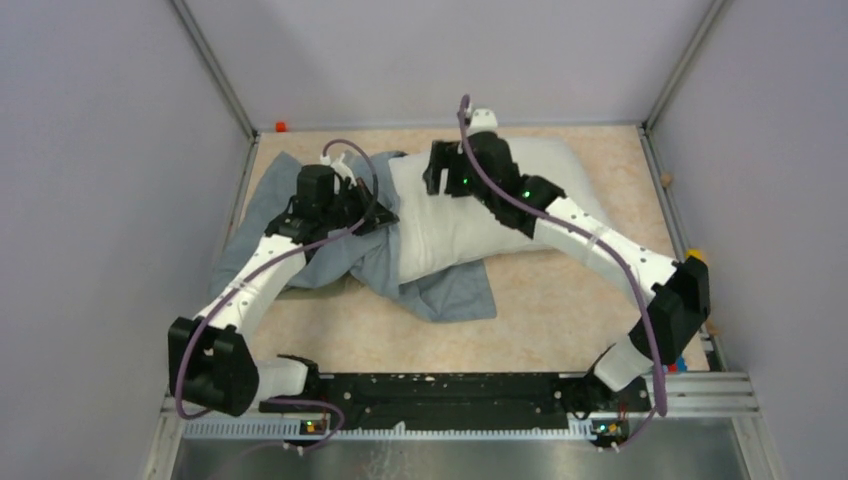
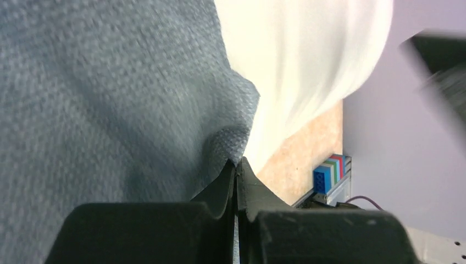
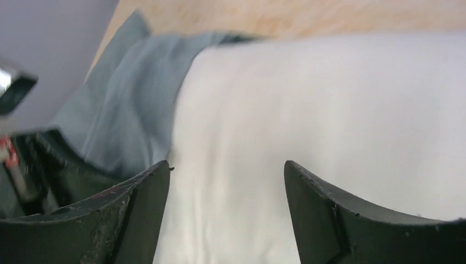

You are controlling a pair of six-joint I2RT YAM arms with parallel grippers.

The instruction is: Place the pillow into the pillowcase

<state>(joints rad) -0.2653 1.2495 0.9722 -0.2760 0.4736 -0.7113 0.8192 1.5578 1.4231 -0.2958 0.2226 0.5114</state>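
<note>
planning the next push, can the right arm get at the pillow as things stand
Probably yes. The right gripper is right over the pillow, jaws open, with only white fabric between them and nothing in the way. The pillowcase is off to the side, pinched in the left gripper.

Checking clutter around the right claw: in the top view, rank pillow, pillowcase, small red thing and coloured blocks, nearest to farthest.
1. pillow, directly under the right claw.
2. pillowcase, just to its left.
3. small red thing, at the far left corner.
4. coloured blocks, near edge on the right, by that arm's base.
</note>
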